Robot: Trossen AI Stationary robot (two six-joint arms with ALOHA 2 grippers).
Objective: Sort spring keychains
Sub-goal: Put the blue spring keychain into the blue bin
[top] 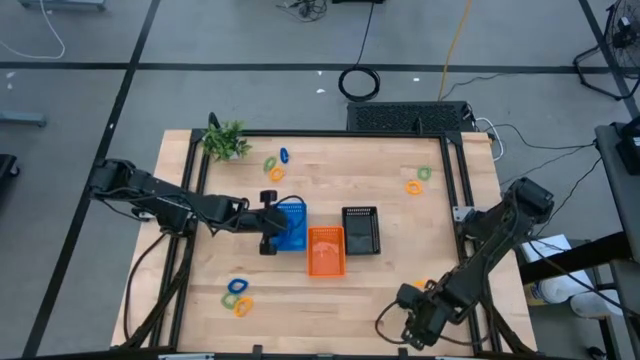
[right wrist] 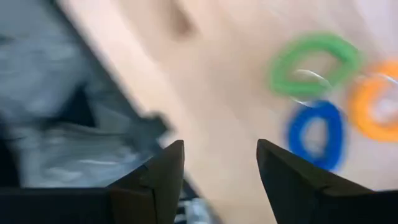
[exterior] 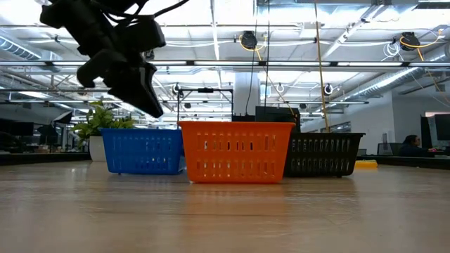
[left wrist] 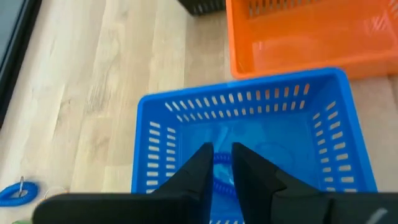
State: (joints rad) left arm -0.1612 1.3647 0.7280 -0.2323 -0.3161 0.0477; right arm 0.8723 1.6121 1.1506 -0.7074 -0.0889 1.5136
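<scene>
The left gripper [left wrist: 221,163] is held above the blue basket [left wrist: 152,134], its fingers partly open with nothing between the tips; a blue spring keychain [left wrist: 222,158] lies in the basket below, though little of it can be made out. Just beyond this gripper the orange basket [top: 325,250] is set, touching the blue one, and the black basket [top: 361,230] is placed past that. Another blue keychain [left wrist: 18,190] lies flat on the table [top: 400,285], well off to the gripper's side. The right gripper [right wrist: 221,165] is poised at the table's near right corner with its fingers spread apart and nothing between them; ahead of it a green keychain [right wrist: 314,62], a blue keychain [right wrist: 317,134] and an orange keychain [right wrist: 373,106] lie flat, clustered together.
</scene>
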